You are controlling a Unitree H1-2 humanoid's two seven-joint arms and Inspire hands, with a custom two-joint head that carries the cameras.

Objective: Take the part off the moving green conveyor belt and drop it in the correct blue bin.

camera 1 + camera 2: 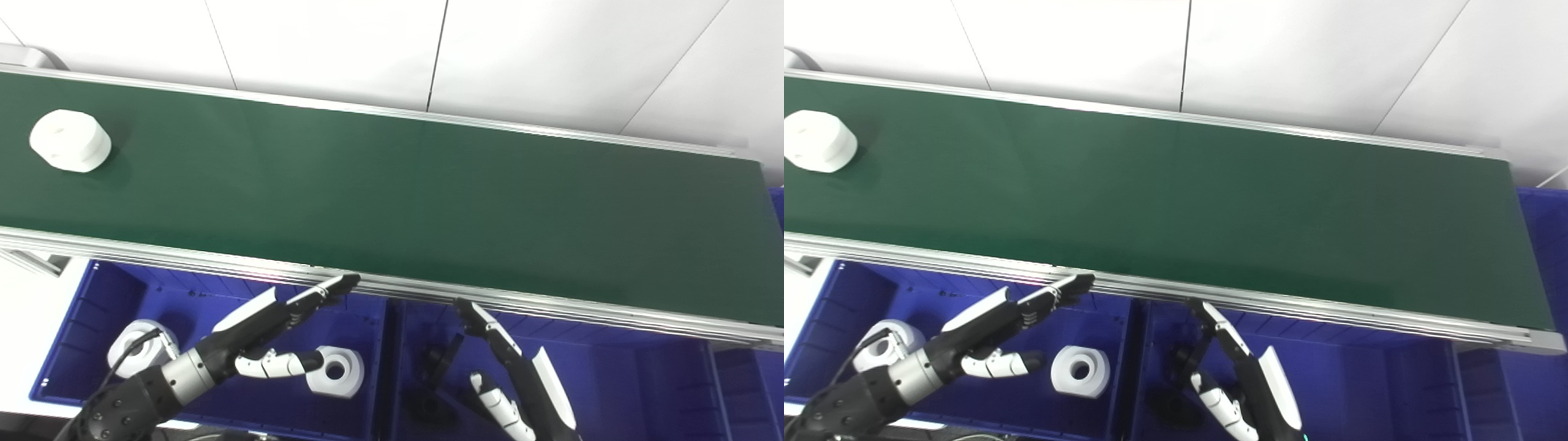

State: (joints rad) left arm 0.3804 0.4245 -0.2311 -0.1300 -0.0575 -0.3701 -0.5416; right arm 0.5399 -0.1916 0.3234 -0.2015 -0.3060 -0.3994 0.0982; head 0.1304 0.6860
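A white round part (70, 140) lies on the green conveyor belt (392, 196) at its far left end. My left hand (269, 334) hovers open over the left blue bin (79, 306), fingers stretched toward the belt's near rail, holding nothing. My right hand (508, 373) is open over the middle blue bin (612, 373), fingertips close to the rail, also holding nothing. Both hands are far to the right of the part.
The left bin holds two white ring-shaped parts (335, 370) (142, 354). A black part (438, 373) lies in the middle bin beside my right hand. Another blue bin (1543, 245) sits past the belt's right end. The aluminium rail (184, 257) runs along the belt's near edge.
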